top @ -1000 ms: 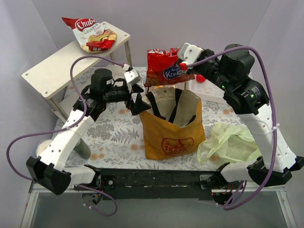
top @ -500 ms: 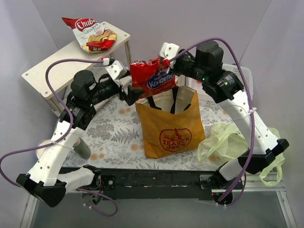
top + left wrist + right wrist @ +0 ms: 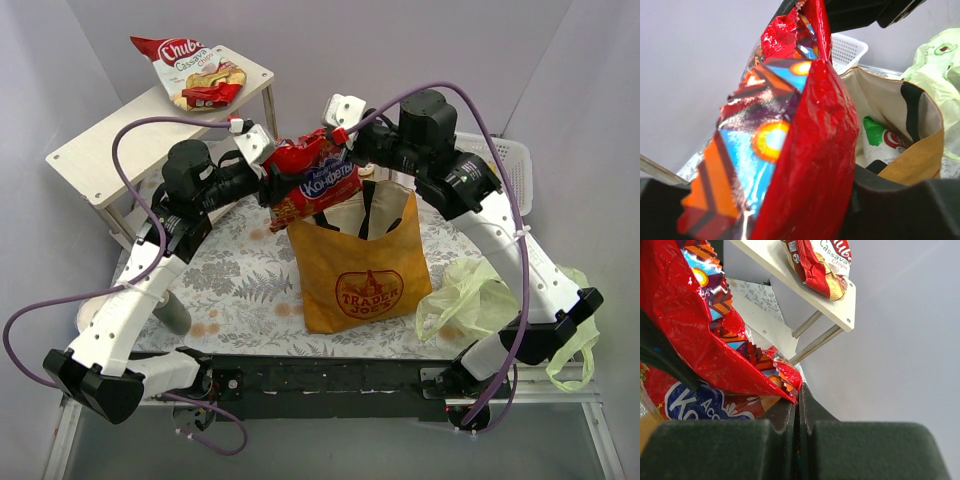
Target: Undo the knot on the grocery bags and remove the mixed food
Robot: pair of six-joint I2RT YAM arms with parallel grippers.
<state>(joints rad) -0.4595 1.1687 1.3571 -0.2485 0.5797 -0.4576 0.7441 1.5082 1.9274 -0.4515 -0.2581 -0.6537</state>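
Observation:
A shiny red snack packet (image 3: pixel 315 180) hangs above the open mouth of the mustard-orange Trader Joe's tote (image 3: pixel 365 280), stretched between both grippers. My left gripper (image 3: pixel 272 185) is closing on its left end; in the left wrist view the packet (image 3: pixel 805 150) fills the space between the black fingers (image 3: pixel 890 210). My right gripper (image 3: pixel 340 140) is shut, pinching the packet's crimped edge (image 3: pixel 790 387) at the jaw tips (image 3: pixel 799 400). Inside the tote (image 3: pixel 920 150) lies a green-and-white packet (image 3: pixel 880 137). The pale green plastic bag (image 3: pixel 480 295) lies crumpled right of the tote.
A white shelf (image 3: pixel 120 140) at the back left carries a red-white cassava chips packet (image 3: pixel 195 75), also in the right wrist view (image 3: pixel 822 265). The white mesh basket (image 3: pixel 505 165) stands at the back right. Purple cables loop above both arms.
The right gripper carried the red packet leftward and a little lower. The left gripper rose from the tote's rim to the packet and is closing on its left end.

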